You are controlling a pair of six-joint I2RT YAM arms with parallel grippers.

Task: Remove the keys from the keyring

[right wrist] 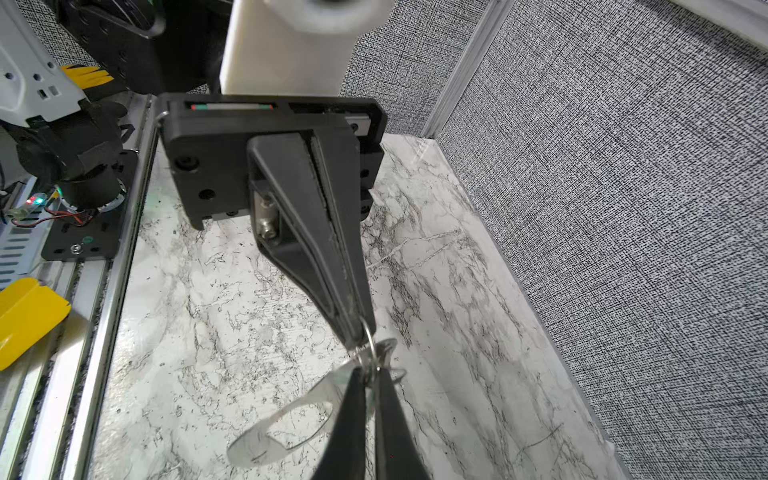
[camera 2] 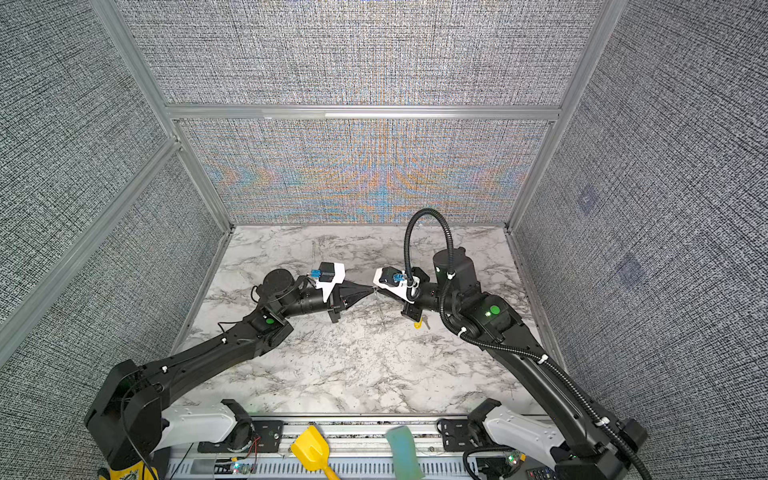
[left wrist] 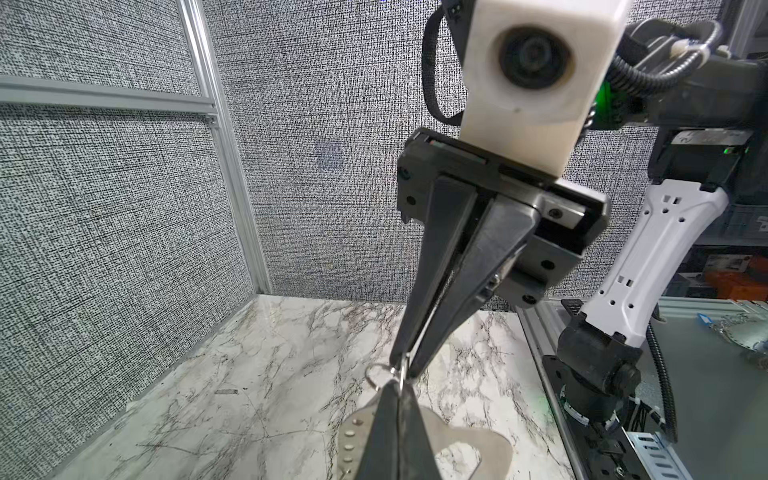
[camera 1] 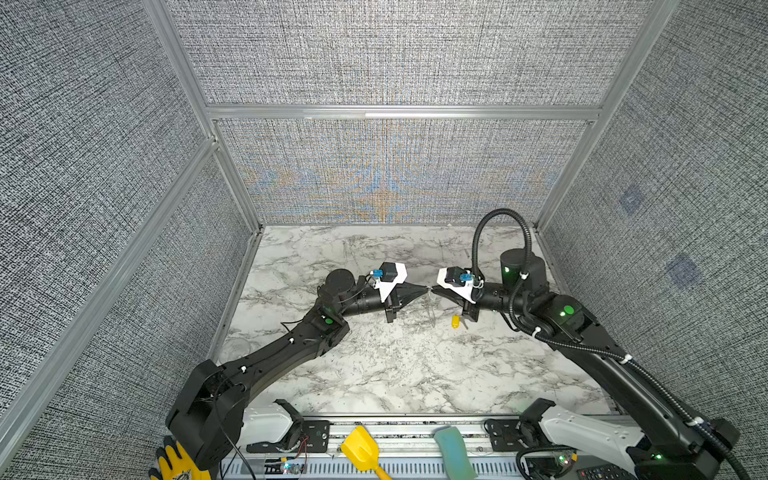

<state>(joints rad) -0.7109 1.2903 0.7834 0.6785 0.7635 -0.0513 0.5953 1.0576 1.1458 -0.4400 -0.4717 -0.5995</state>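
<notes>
No readable text, arm label (left wrist: 702, 139) perhaps blurred

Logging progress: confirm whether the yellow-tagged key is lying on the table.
Yes, in a top view the yellow-tagged key lies by itself on the marble table.

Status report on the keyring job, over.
Left pincer and right pincer shut, tip to tip on the lifted keyring. Yellow-tagged key lies on the table. Nothing blocking.

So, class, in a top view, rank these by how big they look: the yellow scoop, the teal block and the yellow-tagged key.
1. Teal block and yellow scoop: look alike, both cut by the picture's edge, so unranked.
2. Yellow-tagged key: clearly smallest, though farther from the camera.
</notes>
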